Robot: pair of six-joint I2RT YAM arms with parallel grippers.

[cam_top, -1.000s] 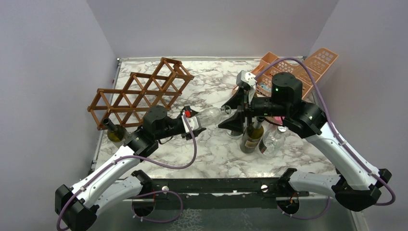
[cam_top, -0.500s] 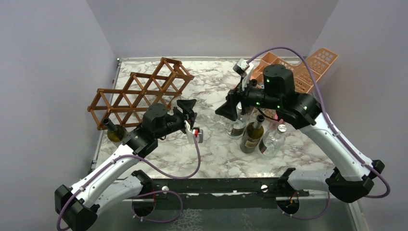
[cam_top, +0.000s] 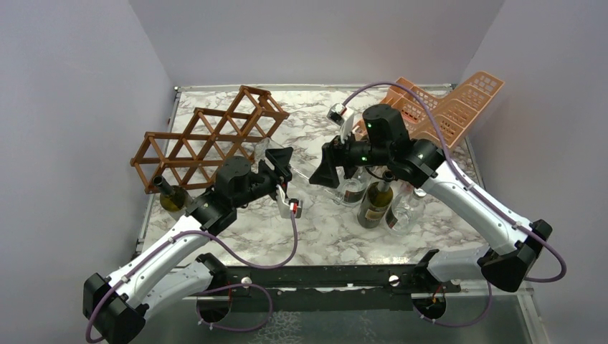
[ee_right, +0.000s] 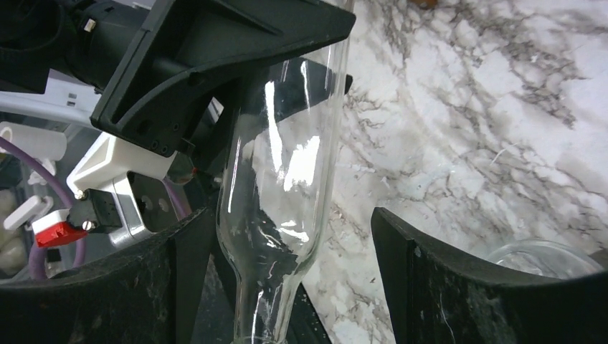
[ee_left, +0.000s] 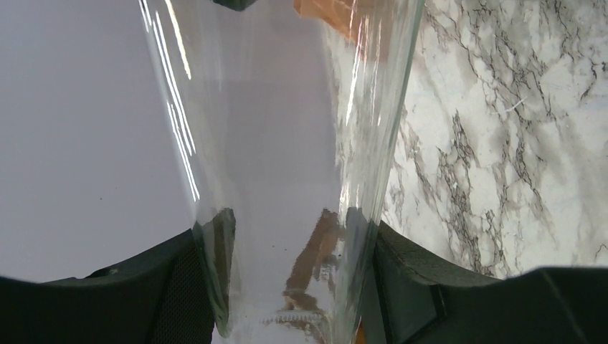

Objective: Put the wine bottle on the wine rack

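Clamping the clear wine bottle (ee_left: pixel 287 179) across its body with the left gripper (ee_left: pixel 287 287), both inner faces pressed against the glass and so bearing its weight alone. Holding it above the marble table (cam_top: pixel 323 229) near the middle of the overhead view, lying roughly level as far as that view shows, neck pointing toward the right of the frame. Probably carrying it this way because a lattice cell takes a bottle lengthwise, not upright.

Spreading the right gripper (ee_right: pixel 290 236) wide around the shoulder and neck without gripping. In the right wrist view, showing bare marble between the glass and the finger at lower right (ee_right: pixel 459 287). Sitting just beside the glass with the finger at lower left (ee_right: pixel 165 287), touching or not being impossible to tell. Looking like a handover, with the load passing to the right arm.

Resting the wine rack (cam_top: pixel 208 140) at the upper left of the overhead view, close beside the held bottle's base. Apparently having one dark bottle (cam_top: pixel 168 195) standing in front of its lower left end. Leaving more bottles (cam_top: pixel 375 201) standing right of centre under the right arm, with the peach basket (cam_top: pixel 459 107) at upper right.

Needing next, by the look of it, to close the right fingers on the neck before swinging the bottle up and left toward an empty cell.
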